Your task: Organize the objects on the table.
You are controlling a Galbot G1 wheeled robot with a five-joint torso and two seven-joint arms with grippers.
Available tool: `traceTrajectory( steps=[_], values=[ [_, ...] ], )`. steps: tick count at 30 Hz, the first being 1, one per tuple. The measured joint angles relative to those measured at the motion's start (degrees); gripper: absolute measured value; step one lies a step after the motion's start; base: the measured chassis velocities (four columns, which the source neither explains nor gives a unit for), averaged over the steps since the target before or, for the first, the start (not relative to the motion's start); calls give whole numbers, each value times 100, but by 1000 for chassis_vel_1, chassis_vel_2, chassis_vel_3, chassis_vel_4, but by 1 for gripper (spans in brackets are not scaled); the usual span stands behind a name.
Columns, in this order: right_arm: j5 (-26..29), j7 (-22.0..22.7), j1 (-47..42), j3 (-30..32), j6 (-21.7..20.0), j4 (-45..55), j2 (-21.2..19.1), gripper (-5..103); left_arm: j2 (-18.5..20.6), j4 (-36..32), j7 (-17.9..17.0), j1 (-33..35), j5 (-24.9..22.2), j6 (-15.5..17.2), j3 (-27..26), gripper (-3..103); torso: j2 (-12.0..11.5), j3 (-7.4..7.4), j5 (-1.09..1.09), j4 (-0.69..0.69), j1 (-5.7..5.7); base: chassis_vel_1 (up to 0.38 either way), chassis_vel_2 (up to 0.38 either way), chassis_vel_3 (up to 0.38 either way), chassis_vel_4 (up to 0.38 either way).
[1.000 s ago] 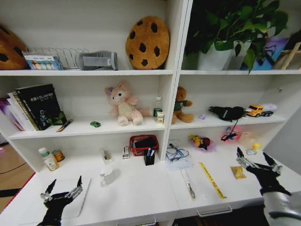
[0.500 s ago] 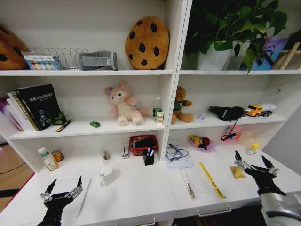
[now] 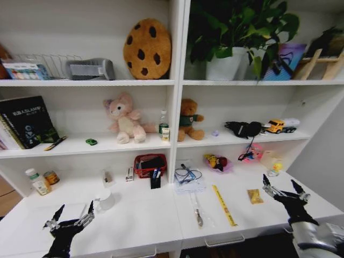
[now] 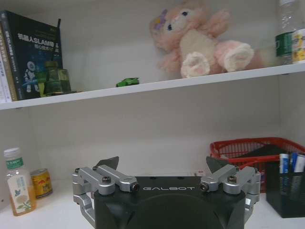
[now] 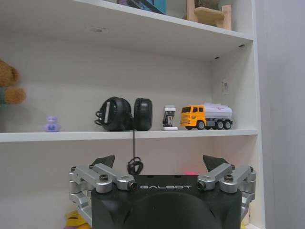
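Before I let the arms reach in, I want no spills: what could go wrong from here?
The open left gripper hovers well above the white desk near a small white cup; a low reach might tip it. The open right gripper hovers well higher than a small yellow packet and in front of a dangling black headphone cord, which could snag.

Your white tabletop [image 3: 145, 217] carries a red basket [image 3: 150, 164], black pen holder [image 3: 155, 181], yellow ruler [image 3: 223, 205], drink bottle [image 3: 34, 181]; tiny green car [image 3: 91, 142] sits on the shelf [image 3: 80, 148] above.
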Motion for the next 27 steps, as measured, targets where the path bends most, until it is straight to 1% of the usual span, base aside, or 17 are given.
traceTrajectory(
  steps=[2,3,6,7,8,9,10,11,12,13,14,15,16,19,22,23,27],
  values=[
    [-59,-71,31,-26,41,-64,0,100,0,0,0,0,0,0,0,100,0,0,-2,-1,0,-313,-278,301,305],
    [-126,-192,92,-78,113,-166,14,100,0,0,-3,0,0,0,-1,100,1,0,3,4,-2,-330,-315,337,317],
    [-165,-259,126,-133,151,-242,25,100,-1,0,0,0,0,0,0,100,-1,1,1,0,0,-331,-315,330,362],
    [-211,-381,172,-181,194,-309,28,100,0,-1,0,0,0,0,0,100,-1,1,4,0,1,-342,-335,326,349],
    [-286,-537,211,-213,217,-392,22,100,-1,0,1,0,0,0,1,100,0,0,-4,-1,-1,-334,-319,334,264],
    [-361,-776,263,-256,219,-495,-11,100,-2,0,1,0,0,0,1,100,0,0,4,2,-1,-334,-249,272,264],
    [-361,-776,263,-256,219,-495,-11,100,-2,0,1,0,0,0,1,100,0,0,4,2,-1,-334,-249,272,264],
    [-429,-983,308,-316,183,-590,-51,100,-1,-1,2,0,0,0,2,100,-1,1,9,-2,1,-187,-249,188,136],
    [-486,-1146,361,-382,113,-662,-99,100,-1,-1,3,0,0,0,2,100,-2,2,2,-1,2,-59,-218,188,20],
    [-486,-1146,361,-382,113,-662,-99,100,-1,-1,3,0,0,0,2,100,-2,2,2,-1,2,-59,-218,188,20],
    [-537,-1356,427,-463,20,-749,-169,100,-2,-1,3,-1,0,0,2,100,-1,0,-1,-1,0,-15,-79,133,20],
    [-588,-1592,501,-559,-87,-851,-238,100,-1,-1,2,0,0,0,2,100,0,0,3,5,-1,-15,-5,34,56],
    [-588,-1592,501,-559,-87,-851,-238,100,-1,-1,2,0,0,0,2,100,0,0,3,5,-1,-15,-5,34,56],
    [-731,-2014,716,-850,-321,-1197,-367,100,1,0,0,0,0,0,-1,100,1,0,-5,1,-1,59,42,-24,-22],
    [-844,-2033,975,-1213,-466,-1451,-402,100,1,0,-1,0,0,0,-2,100,0,0,0,-1,0,69,75,-94,-83],
    [-872,-1938,1113,-1414,-584,-1556,-398,100,1,0,-1,0,0,0,-2,100,0,0,-4,-1,0,30,55,-42,-56],
    [-903,-1766,1368,-1741,-706,-1722,-345,100,1,0,-2,0,0,0,-2,100,0,0,0,-1,0,11,33,-21,-19]
  ],
)
